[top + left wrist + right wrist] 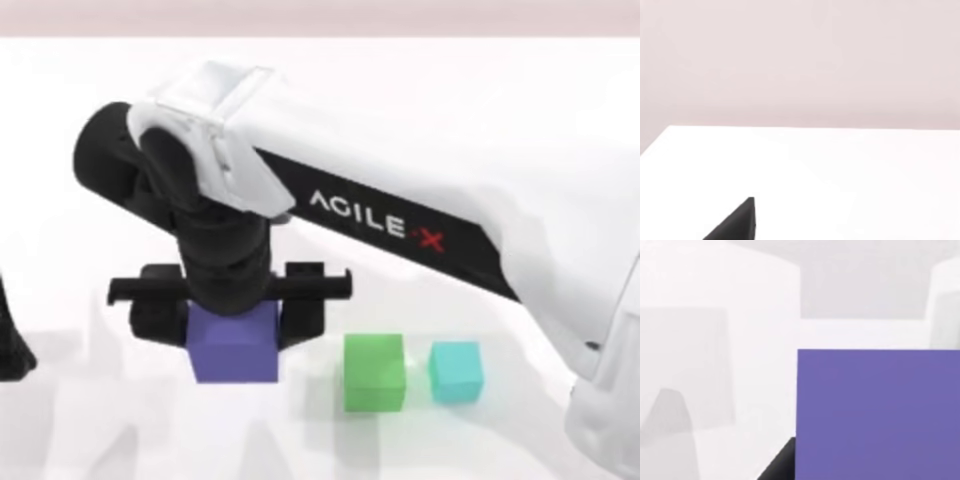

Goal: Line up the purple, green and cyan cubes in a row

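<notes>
The purple cube [236, 350] is at the left of the three, with my right gripper [235, 325] shut on it and one black finger on each of its sides. The cube [879, 415] fills much of the right wrist view, and a dark finger [782, 465] lies against its edge. I cannot tell whether it rests on the table. To its right stands the green cube [374, 372], then the smaller cyan cube [455, 371], both free on the table. My left arm [10, 345] is parked at the left edge; one fingertip [740, 224] shows, far to one side.
The right arm's long black and white link [400, 225] stretches across the table from the right, above the cubes. The white table [520, 120] ends at a pale wall along the back.
</notes>
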Controlling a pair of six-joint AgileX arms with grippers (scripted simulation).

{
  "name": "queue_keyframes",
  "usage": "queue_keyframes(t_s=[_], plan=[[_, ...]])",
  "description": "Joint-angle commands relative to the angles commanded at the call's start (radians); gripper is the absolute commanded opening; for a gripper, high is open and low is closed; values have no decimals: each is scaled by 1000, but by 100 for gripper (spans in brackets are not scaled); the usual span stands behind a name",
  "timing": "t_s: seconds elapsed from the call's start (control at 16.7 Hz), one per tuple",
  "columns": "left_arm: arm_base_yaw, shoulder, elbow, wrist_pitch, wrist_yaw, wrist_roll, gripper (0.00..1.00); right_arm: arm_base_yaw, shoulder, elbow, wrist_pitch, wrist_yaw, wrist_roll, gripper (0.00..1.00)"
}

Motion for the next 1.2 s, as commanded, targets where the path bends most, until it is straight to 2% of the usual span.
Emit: queue_keyframes(t_s=[0.42,0.72,1.2], plan=[[0,0,0,0,0,0,100,2,16,-210,226,1,0,0],[0,0,0,0,0,0,100,4,21,-242,258,2,1,0],[0,0,0,0,0,0,100,4,21,-242,258,2,1,60]])
